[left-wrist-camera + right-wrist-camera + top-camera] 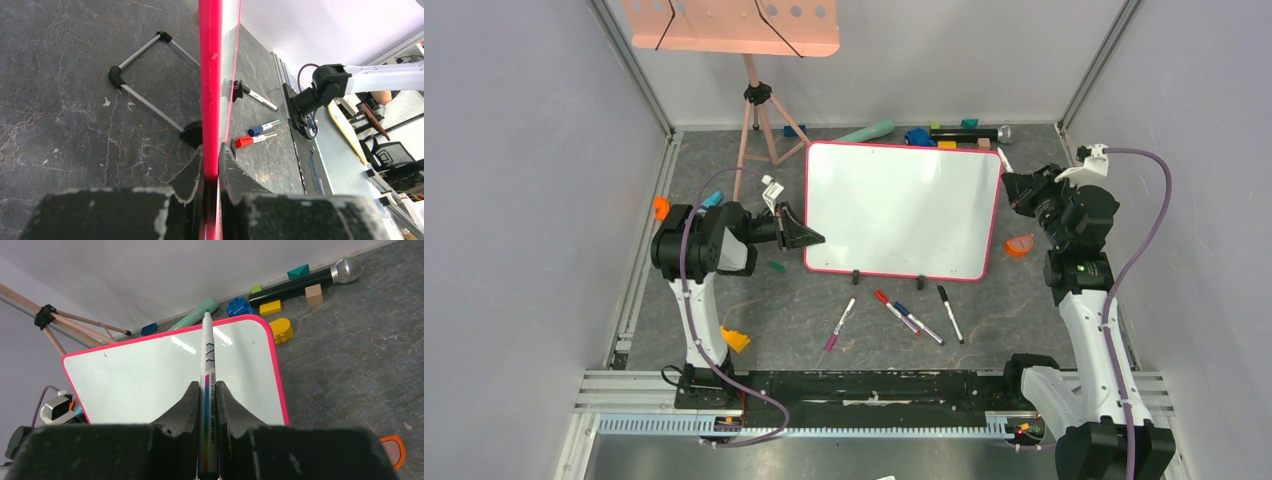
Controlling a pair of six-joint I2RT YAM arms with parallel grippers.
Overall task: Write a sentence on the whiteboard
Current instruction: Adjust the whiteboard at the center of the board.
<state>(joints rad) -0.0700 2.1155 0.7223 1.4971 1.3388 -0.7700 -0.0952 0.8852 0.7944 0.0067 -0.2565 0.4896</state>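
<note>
At the left edge of the glossy white, pink-framed whiteboard (902, 205), the left gripper (211, 155) is pinching the frame. Off its right edge, the right gripper (205, 390) clamps a white marker pen (207, 355), barrel aimed across the blank face, so I'd guess that arm writes.

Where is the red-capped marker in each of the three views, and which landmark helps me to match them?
Top external: the red-capped marker lies below centre, in front of the whiteboard.
Left wrist: right of centre, beside the whiteboard's red frame.
Right wrist: not in it.
Shared landmark: the whiteboard, in all three.
</note>
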